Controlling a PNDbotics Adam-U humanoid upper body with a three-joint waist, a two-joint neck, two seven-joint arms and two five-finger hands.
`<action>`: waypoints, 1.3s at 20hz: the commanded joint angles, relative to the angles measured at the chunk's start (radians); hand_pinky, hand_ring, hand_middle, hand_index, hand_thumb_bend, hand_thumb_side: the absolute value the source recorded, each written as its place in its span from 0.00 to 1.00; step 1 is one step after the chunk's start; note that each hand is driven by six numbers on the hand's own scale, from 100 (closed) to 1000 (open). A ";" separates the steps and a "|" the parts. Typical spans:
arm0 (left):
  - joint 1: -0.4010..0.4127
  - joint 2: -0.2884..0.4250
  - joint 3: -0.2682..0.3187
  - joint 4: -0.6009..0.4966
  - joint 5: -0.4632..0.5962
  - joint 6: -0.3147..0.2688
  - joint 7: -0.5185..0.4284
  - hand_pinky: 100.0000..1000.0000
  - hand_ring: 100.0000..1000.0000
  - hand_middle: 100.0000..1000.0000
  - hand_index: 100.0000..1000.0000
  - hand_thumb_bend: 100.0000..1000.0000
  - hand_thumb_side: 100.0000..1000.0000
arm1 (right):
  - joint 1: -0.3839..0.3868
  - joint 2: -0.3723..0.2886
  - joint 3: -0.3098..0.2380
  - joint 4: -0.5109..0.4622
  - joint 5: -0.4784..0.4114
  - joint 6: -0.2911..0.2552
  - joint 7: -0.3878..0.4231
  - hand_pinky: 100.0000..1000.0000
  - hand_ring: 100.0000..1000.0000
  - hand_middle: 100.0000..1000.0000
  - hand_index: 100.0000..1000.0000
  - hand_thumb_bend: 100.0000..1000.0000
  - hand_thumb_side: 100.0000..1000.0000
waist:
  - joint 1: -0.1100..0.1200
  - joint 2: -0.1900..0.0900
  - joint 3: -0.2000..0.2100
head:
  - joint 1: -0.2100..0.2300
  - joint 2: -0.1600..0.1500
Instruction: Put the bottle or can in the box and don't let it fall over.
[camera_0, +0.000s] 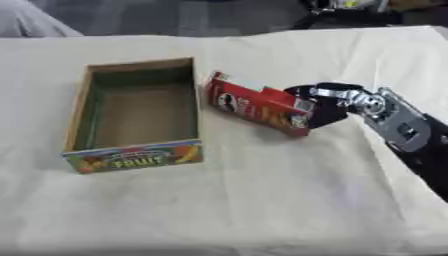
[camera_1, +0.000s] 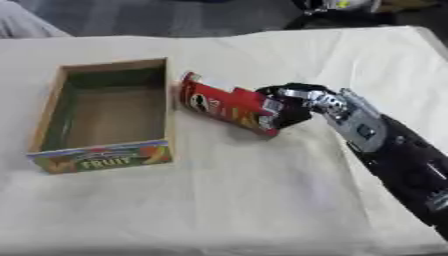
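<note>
My right hand (camera_0: 325, 106) has its fingers open at one end of the red can (camera_0: 258, 104), which tilts with its other end beside the right wall of the empty box (camera_0: 131, 159) on the cloth-covered counter (camera_0: 262, 200). I judge the can a light, stiff tube with a smooth, slippery skin, tall and quick to topple. A hold around its middle would steady it better when I stand it upright inside.

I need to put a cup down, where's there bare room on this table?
Bare cloth spans the near side, in front of the box and right hand; more lies behind them. The box floor is bare. Crowded: the gap between the box and the red can.
</note>
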 joint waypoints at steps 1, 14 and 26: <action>-0.015 0.019 0.016 -0.019 -0.005 -0.003 0.001 0.35 0.79 0.80 0.67 0.20 0.50 | 0.019 0.000 0.047 0.049 0.024 0.007 0.030 0.69 1.00 1.00 1.00 0.00 0.38 | 0.004 0.005 0.001 | -0.004 0.005; -0.015 0.019 0.024 -0.022 -0.007 -0.004 0.006 0.36 0.78 0.79 0.66 0.19 0.50 | 0.009 0.010 0.061 0.072 0.043 0.015 0.074 0.64 1.00 1.00 1.00 0.00 0.00 | 0.006 0.005 0.001 | -0.009 0.005; -0.017 0.018 0.029 -0.025 -0.011 -0.006 0.012 0.36 0.78 0.78 0.66 0.19 0.50 | -0.002 0.019 0.072 0.097 0.045 0.043 0.086 0.63 1.00 1.00 1.00 0.00 0.00 | 0.006 0.005 0.005 | -0.012 0.005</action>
